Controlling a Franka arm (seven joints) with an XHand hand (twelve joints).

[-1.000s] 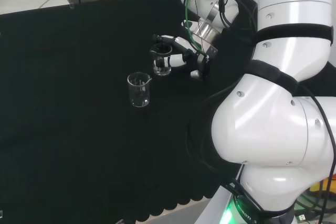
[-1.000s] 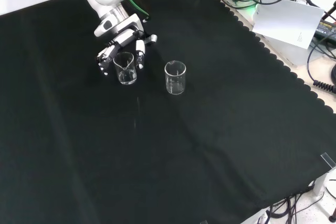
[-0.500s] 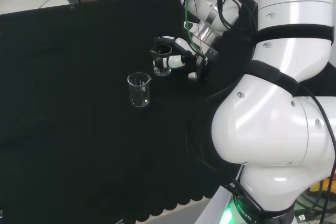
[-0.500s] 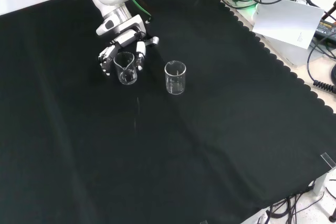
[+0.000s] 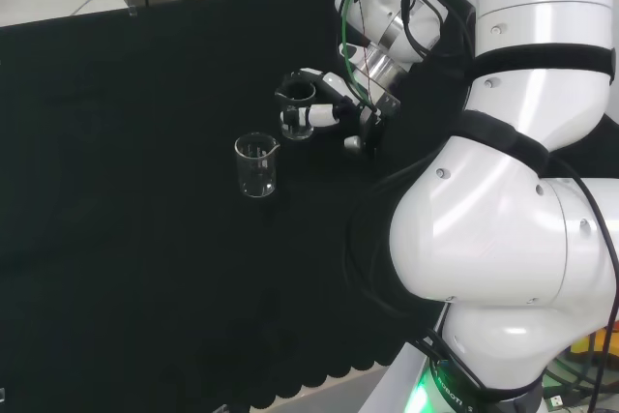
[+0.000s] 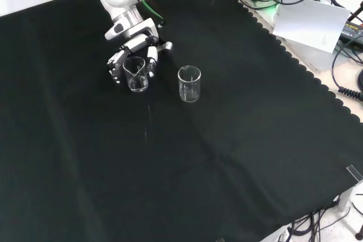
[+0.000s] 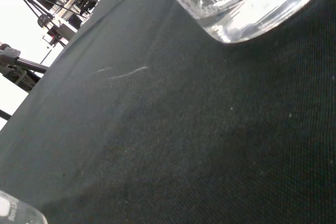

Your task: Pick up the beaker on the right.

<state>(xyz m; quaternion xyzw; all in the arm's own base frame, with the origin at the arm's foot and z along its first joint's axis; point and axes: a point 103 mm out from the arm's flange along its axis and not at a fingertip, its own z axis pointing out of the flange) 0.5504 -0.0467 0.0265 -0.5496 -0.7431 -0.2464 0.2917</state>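
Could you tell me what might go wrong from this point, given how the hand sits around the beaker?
1. The hand has its fingers curled round the beaker, which is clear glass; it may slip or tip as it is lifted.
2. In the wrist view that beaker's base sits flat on the black cloth, but a knock now might topple it.
3. A second beaker stands apart, close by in the front view; a sideways swing could knock it.

A black cloth (image 6: 187,162) with a scalloped edge is covering the bench. Two clear glass beakers (image 6: 189,84) are showing pale against it at upper left of the front view. The hand (image 6: 131,49) is showing black and white.
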